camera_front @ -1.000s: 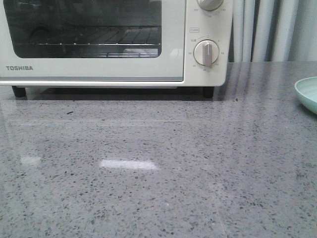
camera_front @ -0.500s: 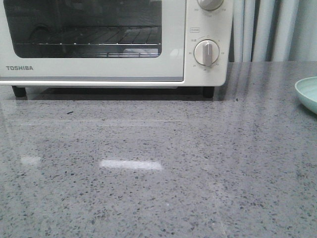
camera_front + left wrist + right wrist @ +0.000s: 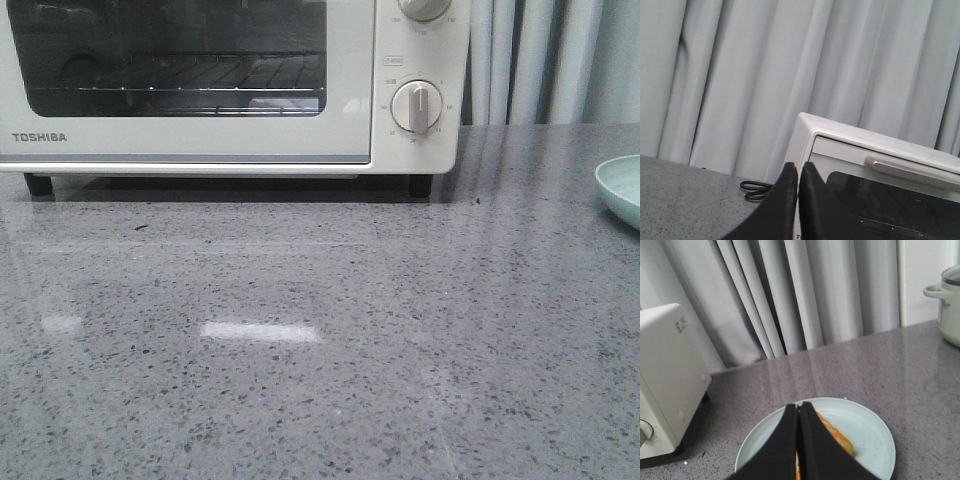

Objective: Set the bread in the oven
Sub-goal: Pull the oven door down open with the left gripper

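Observation:
The cream-white Toshiba oven (image 3: 230,85) stands at the back left with its glass door closed; it also shows in the left wrist view (image 3: 880,175) and the right wrist view (image 3: 665,375). The golden-orange bread (image 3: 837,437) lies on a pale green plate (image 3: 867,430), mostly hidden behind my right fingers. My right gripper (image 3: 798,407) is shut and empty, above the plate. My left gripper (image 3: 797,167) is shut and empty, in front of the oven's upper left corner, apart from it. Neither gripper shows in the front view.
The plate's edge (image 3: 620,190) shows at the right of the grey speckled countertop (image 3: 320,340). A black cable (image 3: 756,190) lies beside the oven. A pale pot (image 3: 947,305) stands at the far right. Grey curtains (image 3: 765,75) hang behind.

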